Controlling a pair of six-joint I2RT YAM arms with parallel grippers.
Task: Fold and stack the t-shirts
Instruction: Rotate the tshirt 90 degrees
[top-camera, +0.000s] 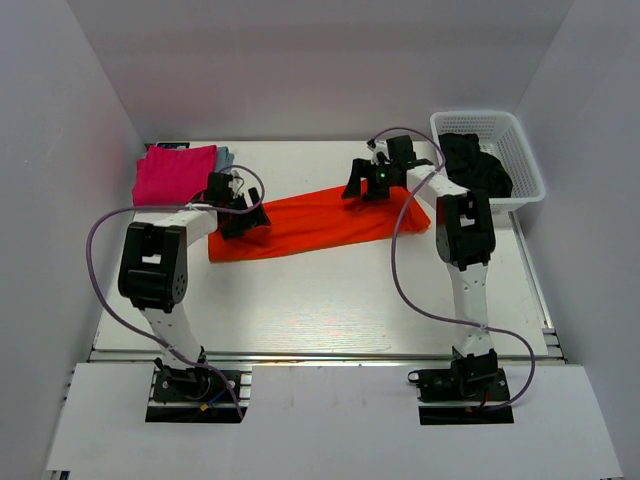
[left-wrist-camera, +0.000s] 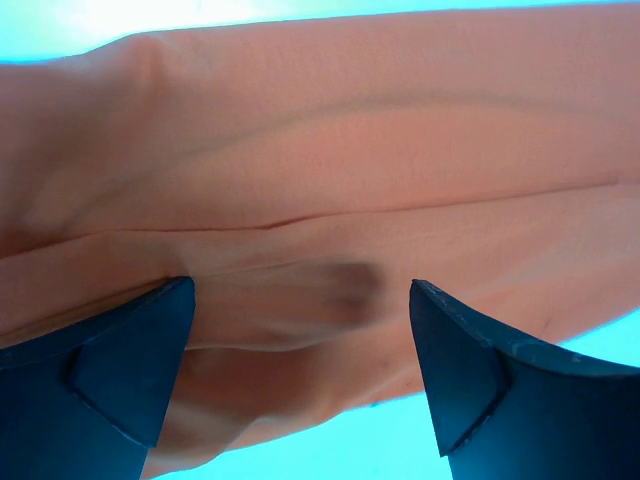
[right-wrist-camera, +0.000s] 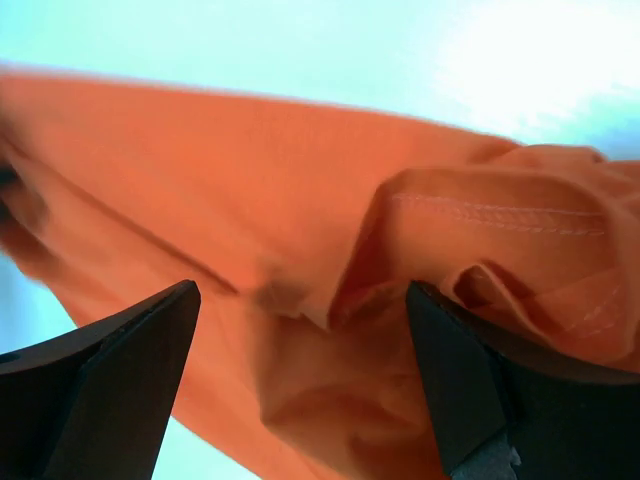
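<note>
The bright orange t-shirt (top-camera: 310, 222) lies as a long folded band across the middle of the table. My left gripper (top-camera: 245, 215) is open right over its left end; in the left wrist view the cloth (left-wrist-camera: 330, 190) fills the frame between the spread fingers (left-wrist-camera: 130, 350). My right gripper (top-camera: 372, 185) is open over the shirt's right end; the right wrist view shows bunched orange cloth (right-wrist-camera: 330, 250) with a stitched hem between the fingers (right-wrist-camera: 460, 370). A folded magenta-pink t-shirt (top-camera: 174, 173) lies at back left on a light blue-grey one (top-camera: 226, 155). Dark t-shirts (top-camera: 475, 165) fill the basket.
A white plastic lattice basket (top-camera: 525, 150) stands at the back right corner. White walls close in the table (top-camera: 330, 300) on the left, back and right. Purple cables loop from both arms over the table.
</note>
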